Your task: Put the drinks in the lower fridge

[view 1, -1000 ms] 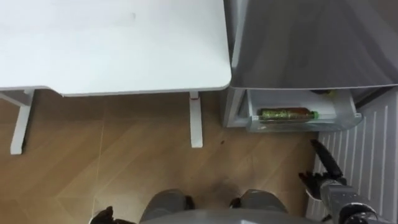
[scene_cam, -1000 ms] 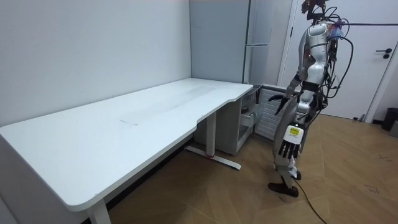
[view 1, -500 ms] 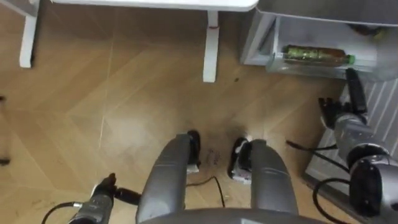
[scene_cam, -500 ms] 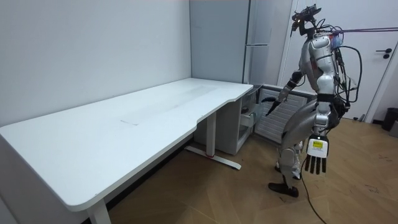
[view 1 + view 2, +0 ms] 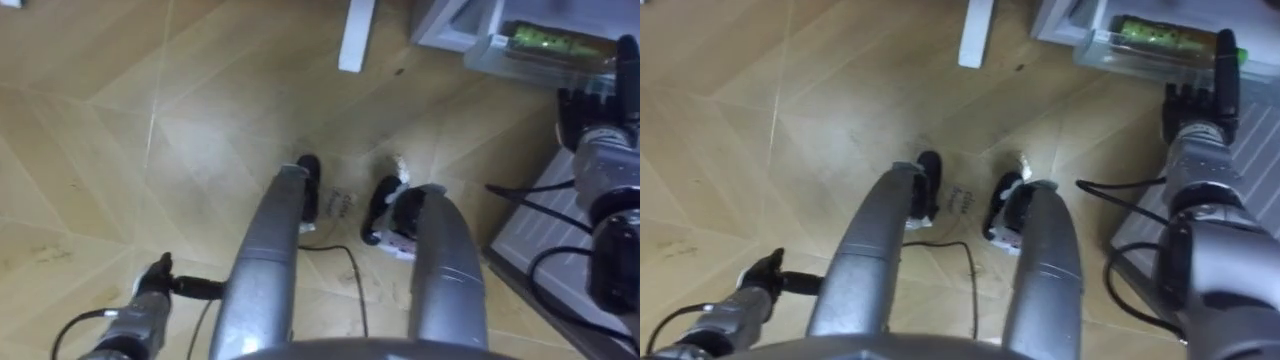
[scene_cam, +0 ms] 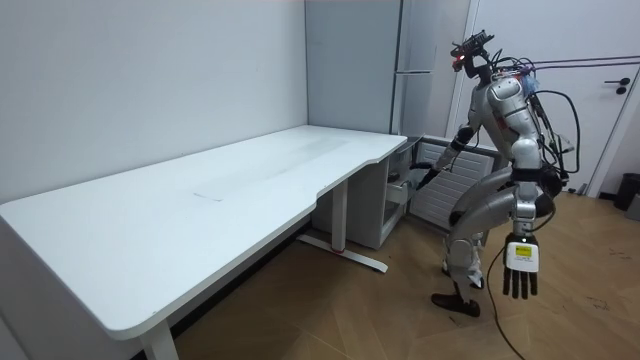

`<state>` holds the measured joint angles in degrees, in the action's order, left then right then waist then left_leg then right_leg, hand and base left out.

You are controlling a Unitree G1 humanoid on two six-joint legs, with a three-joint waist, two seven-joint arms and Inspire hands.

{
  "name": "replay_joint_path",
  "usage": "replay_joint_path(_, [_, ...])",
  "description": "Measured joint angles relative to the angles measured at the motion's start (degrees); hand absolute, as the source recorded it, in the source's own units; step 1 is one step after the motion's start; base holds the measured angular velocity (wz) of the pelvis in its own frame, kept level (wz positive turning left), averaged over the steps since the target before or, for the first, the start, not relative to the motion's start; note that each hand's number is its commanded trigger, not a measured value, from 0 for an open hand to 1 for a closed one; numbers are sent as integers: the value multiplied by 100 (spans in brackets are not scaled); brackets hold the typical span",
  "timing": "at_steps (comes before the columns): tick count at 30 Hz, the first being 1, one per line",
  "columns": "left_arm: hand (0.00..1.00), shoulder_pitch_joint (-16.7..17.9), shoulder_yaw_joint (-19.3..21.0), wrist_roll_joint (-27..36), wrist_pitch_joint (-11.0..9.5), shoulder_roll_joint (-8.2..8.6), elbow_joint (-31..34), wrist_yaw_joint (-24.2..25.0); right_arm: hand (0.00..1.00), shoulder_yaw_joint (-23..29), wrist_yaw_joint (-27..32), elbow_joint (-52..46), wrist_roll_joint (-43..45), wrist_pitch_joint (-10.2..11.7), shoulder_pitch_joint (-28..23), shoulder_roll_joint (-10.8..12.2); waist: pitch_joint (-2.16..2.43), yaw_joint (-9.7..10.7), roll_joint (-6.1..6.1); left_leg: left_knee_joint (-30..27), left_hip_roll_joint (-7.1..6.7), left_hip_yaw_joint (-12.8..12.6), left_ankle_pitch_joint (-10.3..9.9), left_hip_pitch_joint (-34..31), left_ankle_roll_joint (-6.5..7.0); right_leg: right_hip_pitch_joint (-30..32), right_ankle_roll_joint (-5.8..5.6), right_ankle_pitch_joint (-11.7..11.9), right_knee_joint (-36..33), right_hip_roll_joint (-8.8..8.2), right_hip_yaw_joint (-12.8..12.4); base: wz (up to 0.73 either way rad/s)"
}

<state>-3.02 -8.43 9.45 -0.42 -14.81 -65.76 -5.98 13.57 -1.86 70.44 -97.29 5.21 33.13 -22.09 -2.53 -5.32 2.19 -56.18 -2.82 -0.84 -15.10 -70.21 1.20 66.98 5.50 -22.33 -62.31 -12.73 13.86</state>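
We bend at open lower fridge drawer [image 5: 1095, 50]. Green drink bottle [image 5: 1160, 33] lies inside. Right robot hand [image 5: 1196, 100] empty, fingers straight, at drawer front; contact unclear. Left robot hand [image 6: 521, 268] hangs spread. Our guess: stowing done, next 1 straight push shuts drawer.

A long white desk [image 6: 200, 200] stood against the pale grey wall [image 6: 150, 80], herringbone wood floor [image 6: 380, 310] below, white door [image 6: 625, 130] at the room view's right.
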Motion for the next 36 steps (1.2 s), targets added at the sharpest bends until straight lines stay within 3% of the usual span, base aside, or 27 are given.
replay_joint_path(3, [0,56,-115,9,5,-67,57,-22,0,-229,143,-151,-100,139,-1,-9,-4,-7,20,-104,-2,-43,-20,-77,33,85,-69,-38,-105,-28,-45,-1])
replay_joint_path(7, [0,222,-138,0,7,-189,175,-85,0,-224,364,-319,-163,138,1,-26,5,7,118,-150,-37,-77,-16,-129,30,190,-94,-57,-217,-50,-122,2])
replay_joint_path(8, [0,274,-125,0,8,-196,177,-128,0,-220,484,-399,-177,140,2,-30,4,43,133,-151,-98,-73,-5,-131,15,203,-84,-87,-270,-108,-119,11])
replay_joint_path(12, [0,578,-113,-6,29,-201,528,-127,0,-298,873,-641,-165,187,141,-31,4,47,149,-194,-98,-69,6,-145,-2,213,-39,-136,-353,-168,-95,8])
replay_joint_path(16, [0,774,-115,-4,7,-205,760,-127,0,-330,1165,-772,-163,378,364,-31,1,52,157,-280,-110,-73,0,-157,4,213,-16,-193,-479,-227,-65,10])
replay_joint_path(20, [0,990,-50,-8,-58,-222,1042,-122,0,-452,1744,-1832,-129,538,382,-39,12,74,174,-269,-112,-8,28,-171,-43,207,19,-211,-475,-232,-2,3])
replay_joint_path(23, [0,1085,-58,-44,-136,-238,1075,-147,0,-673,1757,-2499,-118,712,350,22,14,90,174,-286,-97,70,29,-128,-72,110,102,-195,-457,-211,86,4])
replay_joint_path(36, [0,1400,-81,-10,-76,-239,1183,-192,0,-908,2251,-3072,-121,816,317,18,27,0,152,-246,-96,101,101,-11,-164,-9,110,-224,-464,-218,131,1])
